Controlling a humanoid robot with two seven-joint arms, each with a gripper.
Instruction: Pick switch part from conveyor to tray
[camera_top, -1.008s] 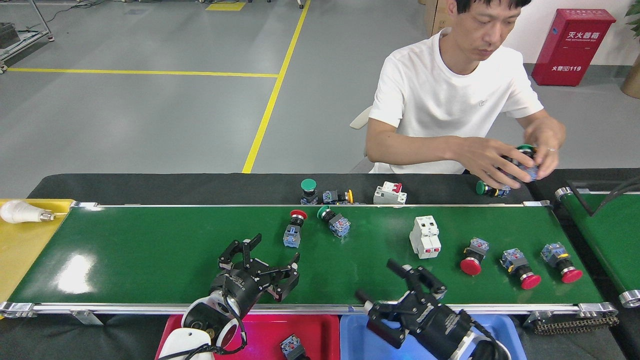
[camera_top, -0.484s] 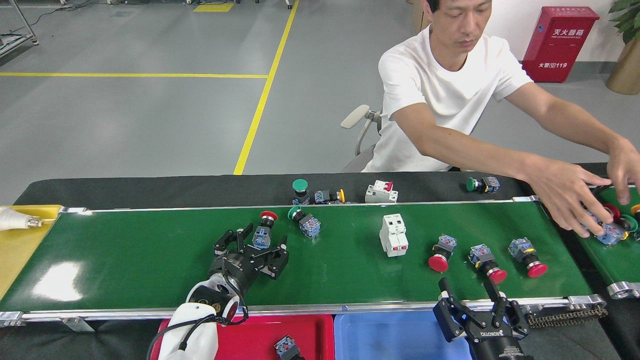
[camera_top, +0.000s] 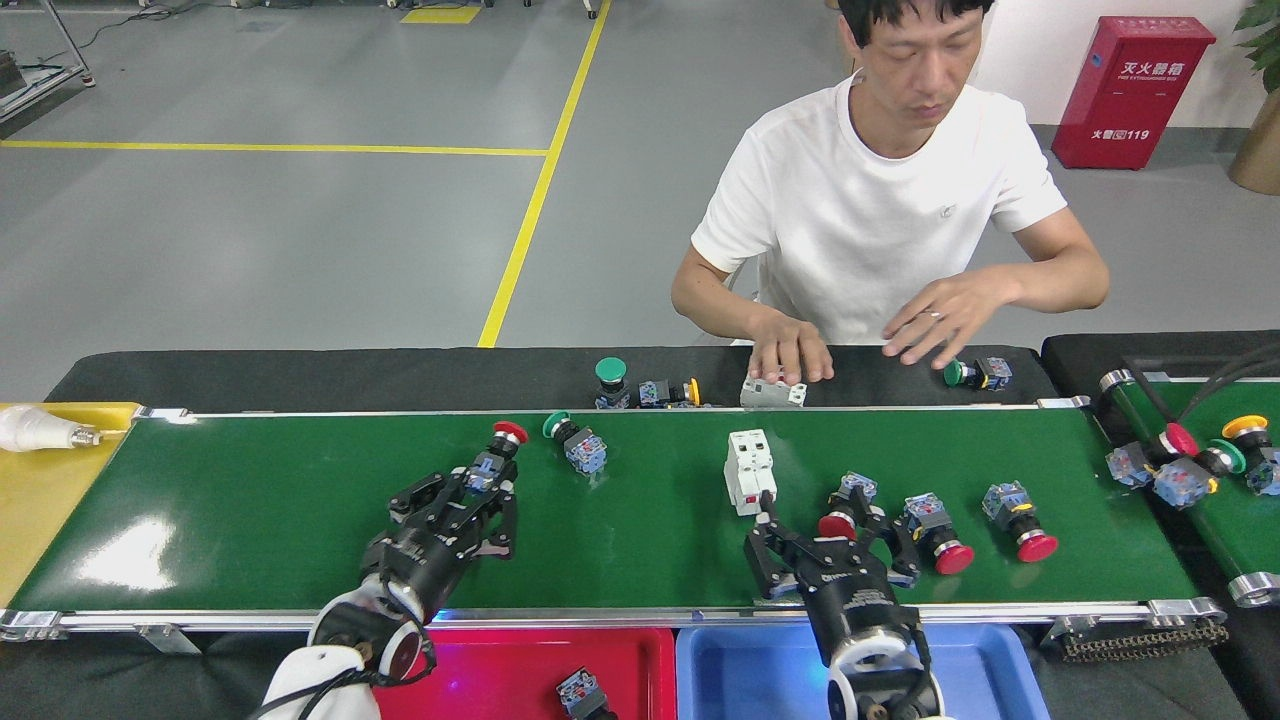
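the left gripper (camera_top: 478, 500) stood closed on the red-capped switch (camera_top: 497, 455) on the conveyor (camera_top: 300, 500); the switch's long axis ran up-right, away from it. the right gripper (camera_top: 830, 535), fingers spread, straddled another red switch (camera_top: 845, 510).

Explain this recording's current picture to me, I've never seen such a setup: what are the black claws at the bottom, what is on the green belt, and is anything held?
The picture is taken from the robot's own head, looking down at its work. The two black claws are its grippers. The left gripper is clamped on a red-capped switch on the conveyor. The right gripper is open, reaching at another red switch. Nothing is lifted.

Also on the belt lie a green-capped switch, a white breaker and two more red switches.

Below the belt sit a red tray, with one part in it, and a blue tray. A person sits across, hands on the black table.
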